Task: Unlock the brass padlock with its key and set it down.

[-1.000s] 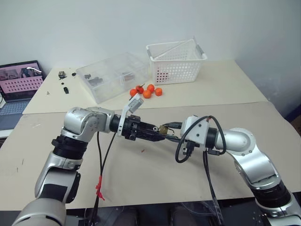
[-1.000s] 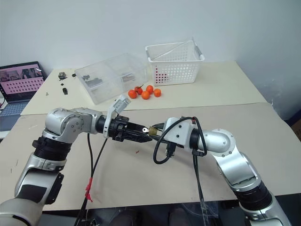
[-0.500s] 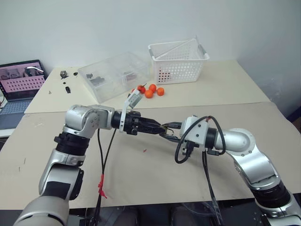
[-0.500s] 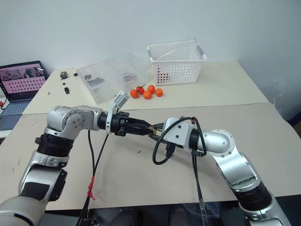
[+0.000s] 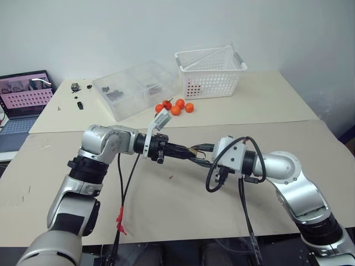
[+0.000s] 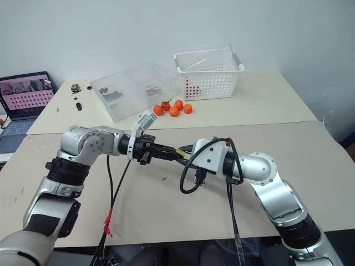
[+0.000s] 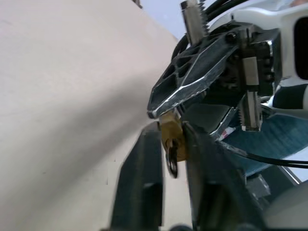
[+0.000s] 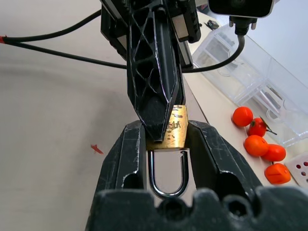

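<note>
The brass padlock is held above the table, its gold body pinched between the fingers of my right gripper. Its silver shackle points back toward that wrist. From the opposite side my left gripper meets the lock's free end. Its fingers are closing on the lock's gold body, around the small dark key that hangs from the lock's base. In the head views both grippers meet at the padlock over the middle of the near table.
Several small orange fruits lie on the far table. Beside them stand a clear plastic box and a white perforated basket. A laptop sits far left. A red speck lies on the table below the grippers.
The left gripper's fingers have drawn together at the padlock's key end; both hands stay in place. The head camera shifted slightly early on.
</note>
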`<control>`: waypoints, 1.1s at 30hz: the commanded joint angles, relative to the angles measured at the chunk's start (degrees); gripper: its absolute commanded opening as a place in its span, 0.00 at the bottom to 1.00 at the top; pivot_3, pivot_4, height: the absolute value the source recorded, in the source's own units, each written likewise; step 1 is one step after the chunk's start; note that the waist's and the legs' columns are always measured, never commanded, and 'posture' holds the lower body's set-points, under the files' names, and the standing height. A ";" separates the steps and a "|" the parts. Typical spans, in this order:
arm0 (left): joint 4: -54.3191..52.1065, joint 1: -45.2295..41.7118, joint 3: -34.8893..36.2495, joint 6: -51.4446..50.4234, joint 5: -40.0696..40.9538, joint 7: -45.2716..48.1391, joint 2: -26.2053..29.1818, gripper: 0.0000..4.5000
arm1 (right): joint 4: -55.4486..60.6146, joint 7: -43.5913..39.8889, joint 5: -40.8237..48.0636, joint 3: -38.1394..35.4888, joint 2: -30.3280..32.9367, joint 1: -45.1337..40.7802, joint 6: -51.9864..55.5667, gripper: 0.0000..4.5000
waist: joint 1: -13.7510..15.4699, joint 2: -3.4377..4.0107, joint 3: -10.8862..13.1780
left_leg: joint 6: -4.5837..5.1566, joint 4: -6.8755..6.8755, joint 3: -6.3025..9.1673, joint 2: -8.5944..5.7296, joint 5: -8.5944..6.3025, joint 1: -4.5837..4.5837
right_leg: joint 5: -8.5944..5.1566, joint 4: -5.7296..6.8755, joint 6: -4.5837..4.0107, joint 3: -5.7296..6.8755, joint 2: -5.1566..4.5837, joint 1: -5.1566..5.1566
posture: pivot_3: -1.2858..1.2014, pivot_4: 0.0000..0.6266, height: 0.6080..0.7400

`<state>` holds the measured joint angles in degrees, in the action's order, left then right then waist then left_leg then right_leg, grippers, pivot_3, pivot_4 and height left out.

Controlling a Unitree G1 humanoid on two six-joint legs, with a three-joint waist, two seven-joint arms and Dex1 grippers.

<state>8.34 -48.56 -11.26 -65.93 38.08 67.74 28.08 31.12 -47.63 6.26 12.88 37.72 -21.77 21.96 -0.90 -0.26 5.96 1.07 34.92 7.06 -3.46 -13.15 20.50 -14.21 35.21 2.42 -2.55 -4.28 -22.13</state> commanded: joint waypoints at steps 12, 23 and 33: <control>0.99 -1.38 0.17 2.23 -1.25 0.09 0.74 0.02 | 2.40 0.00 2.02 -1.77 -0.61 -1.03 0.91 0.46 | -0.02 0.00 0.00 | 0.00 0.00 0.00 0.00 0.00 0.00 | 0.00 0.00 0.00 0.00 0.00 0.00 | 0.52 0.24 1.00; 4.54 -2.63 2.11 2.20 -1.86 1.08 2.38 0.02 | 7.50 0.48 15.28 -9.66 1.14 -3.38 16.98 0.82 | 0.07 -0.02 0.01 | 0.01 0.00 0.01 0.00 0.00 0.02 | 0.00 -0.01 0.00 0.00 -0.03 0.00 | 0.52 0.24 1.00; 4.09 -3.06 2.31 1.12 -1.25 0.44 1.41 0.02 | 5.44 4.84 12.91 -8.38 -0.23 -0.33 13.71 0.28 | 0.06 -0.02 0.01 | 0.01 0.00 0.01 -0.04 0.00 0.08 | 0.00 -0.03 0.00 0.02 -0.08 -0.03 | 0.52 0.24 1.00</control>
<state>13.42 -49.64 -10.40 -64.86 36.02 68.10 29.57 35.95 -43.58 20.08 4.60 37.77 -21.74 37.88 -0.84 -0.28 5.98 1.08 34.93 7.07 -3.51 -13.15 20.59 -14.21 35.19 2.42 -2.54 -4.37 -22.17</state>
